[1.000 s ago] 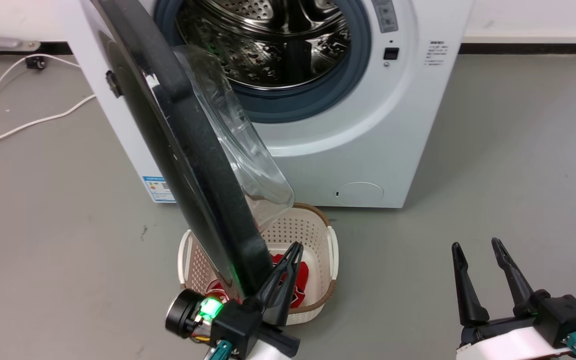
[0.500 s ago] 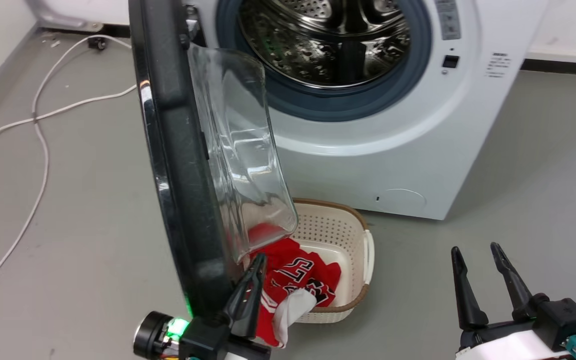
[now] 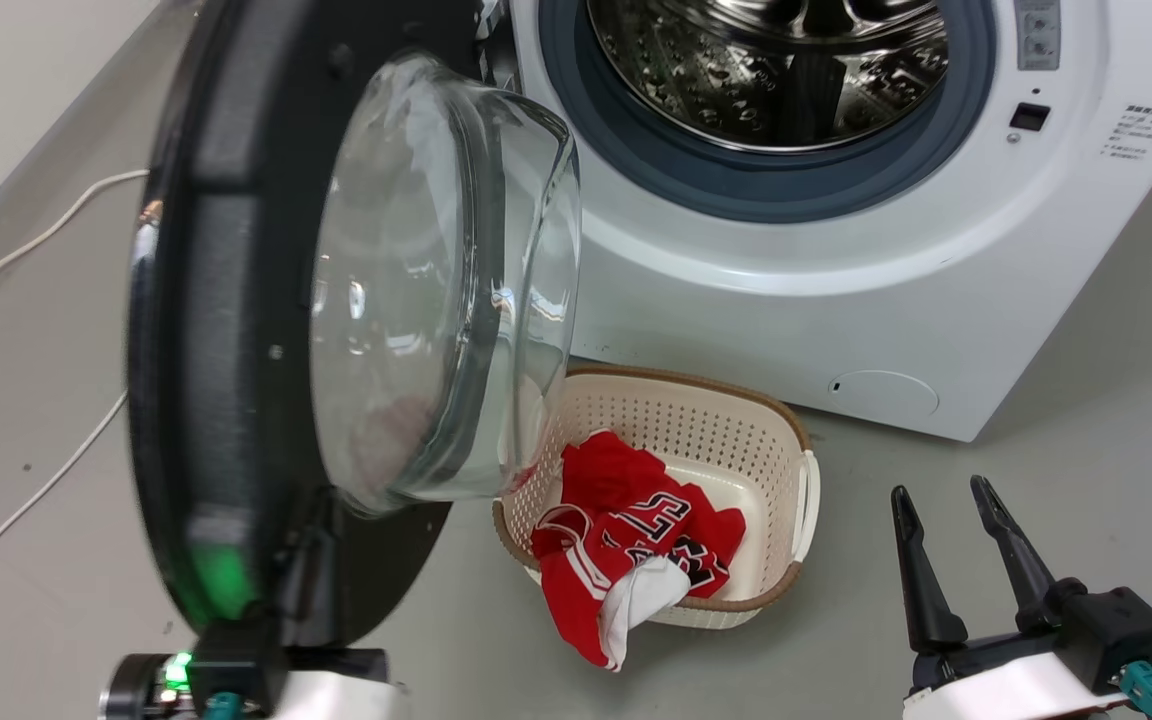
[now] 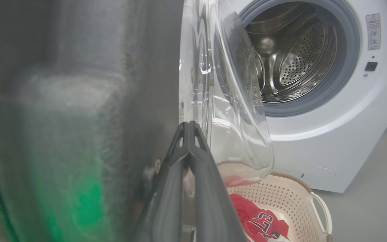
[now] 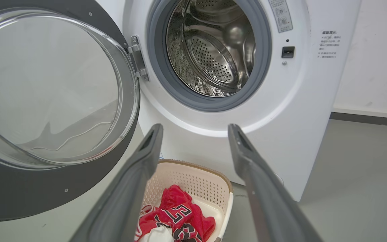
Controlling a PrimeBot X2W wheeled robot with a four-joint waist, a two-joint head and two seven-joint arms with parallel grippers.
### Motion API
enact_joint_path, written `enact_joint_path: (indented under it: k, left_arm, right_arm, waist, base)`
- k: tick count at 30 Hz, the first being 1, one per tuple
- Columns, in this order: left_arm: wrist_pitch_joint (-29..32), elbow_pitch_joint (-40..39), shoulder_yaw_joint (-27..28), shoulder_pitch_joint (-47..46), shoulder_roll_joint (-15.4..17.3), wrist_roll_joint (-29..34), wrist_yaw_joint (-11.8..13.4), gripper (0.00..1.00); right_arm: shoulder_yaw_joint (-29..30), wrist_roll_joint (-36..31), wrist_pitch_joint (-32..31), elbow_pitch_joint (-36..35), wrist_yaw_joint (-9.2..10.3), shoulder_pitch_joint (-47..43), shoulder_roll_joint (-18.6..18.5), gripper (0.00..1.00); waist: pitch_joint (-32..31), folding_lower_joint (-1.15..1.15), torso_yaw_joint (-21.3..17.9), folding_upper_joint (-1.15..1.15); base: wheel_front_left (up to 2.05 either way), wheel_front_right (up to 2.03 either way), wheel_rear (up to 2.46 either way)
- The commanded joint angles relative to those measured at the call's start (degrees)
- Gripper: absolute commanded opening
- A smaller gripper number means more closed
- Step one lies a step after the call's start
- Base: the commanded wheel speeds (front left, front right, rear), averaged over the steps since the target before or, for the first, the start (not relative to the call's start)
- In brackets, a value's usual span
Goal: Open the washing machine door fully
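Swung wider than a second before, the washing machine door [image 3: 206, 300] stood out left of the washing machine [image 3: 786, 320], mid-opening. Along its inner rim lay the left pincer [image 4: 188, 126], closed and empty; the right pincer [image 3: 939, 487] gaped idle. A further push left seemed due.

The washing machine door [image 3: 226, 300] hangs wide open at the left of the washing machine [image 3: 836, 290], the basket [image 3: 676, 420] with a red jersey [image 3: 636, 525] sits just before it, and the right gripper [image 3: 939, 487] hovers spread-fingered farther out front.
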State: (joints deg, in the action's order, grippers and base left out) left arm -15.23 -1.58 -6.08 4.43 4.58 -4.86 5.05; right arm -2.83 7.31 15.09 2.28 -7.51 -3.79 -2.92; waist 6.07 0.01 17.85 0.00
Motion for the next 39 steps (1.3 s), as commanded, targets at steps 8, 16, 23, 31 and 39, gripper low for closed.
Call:
enact_joint_path:
  k: [8,16,23,31,39]
  left_arm:
    - [0.14,1.41,10.36,-2.22,0.85,-1.79,0.7,0.0]
    - [0.13,5.54,21.36,-7.27,-0.37,-4.22,0.08,0.0]
    - [0.02,8.99,28.61,-13.55,0.12,-3.1,-2.31,0.0]
    - [0.02,14.67,35.51,-20.03,1.84,-2.09,-3.43,0.0]
    - [0.02,21.83,41.11,-25.35,5.07,-2.51,-5.49,0.0]
  right_arm:
    - [0.5,-1.67,0.1,-0.24,0.04,1.95,0.09,1.0]
    - [0.9,-3.35,0.1,-0.53,0.04,3.66,0.09,1.0]
    - [1.12,-5.04,0.1,-0.63,0.04,4.92,-0.03,1.0]
    - [1.22,-5.41,0.1,-0.67,0.04,5.83,-0.93,1.0]
    - [1.19,-5.63,0.1,-1.0,0.04,6.17,-0.84,1.0]
  waist:
    - [3.02,-0.01,0.09,0.0]
    - [6.65,-0.01,-0.56,0.0]
    - [8.82,-0.01,-0.69,0.0]
    - [9.86,-0.01,-2.01,0.0]
    - [11.13,-0.01,-3.9,0.0]
  base:
    - [0.0,0.0,0.0]
    - [0.0,0.0,0.0]
    - [0.0,0.0,0.0]
    - [0.0,0.0,0.0]
    - [0.0,0.0,0.0]
